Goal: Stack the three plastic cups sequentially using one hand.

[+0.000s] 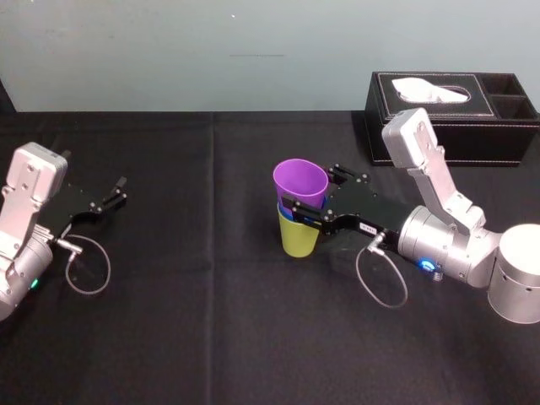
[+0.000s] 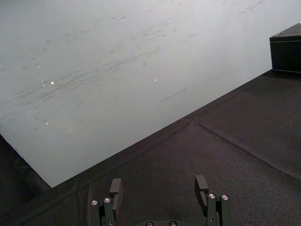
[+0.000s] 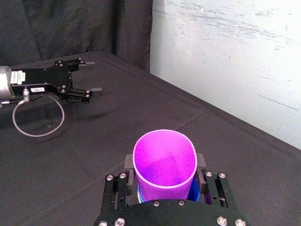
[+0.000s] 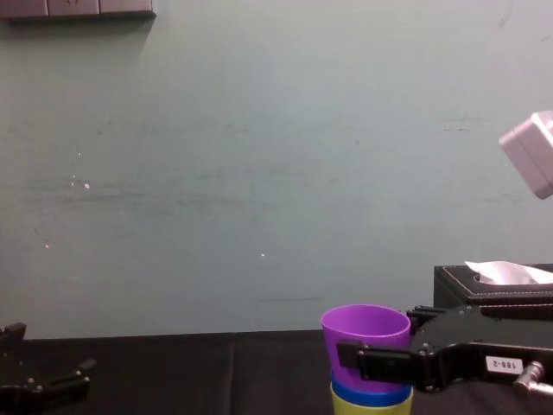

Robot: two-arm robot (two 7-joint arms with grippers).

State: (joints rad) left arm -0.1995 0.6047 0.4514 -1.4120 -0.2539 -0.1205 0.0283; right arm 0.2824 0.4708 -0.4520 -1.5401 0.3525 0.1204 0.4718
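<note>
Counted on one black-clothed table: three plastic cups in a single nested stack, one purple cup, one blue cup, one yellow-green cup; two black grippers, one left gripper, one right gripper; one black tissue box

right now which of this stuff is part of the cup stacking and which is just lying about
Part of the job: purple cup, nested in the blue cup, itself in the yellow-green cup; right pincer closed around the purple cup.
Just lying about: black tissue box at the back right; left pincer, open, parked at the left.
</note>
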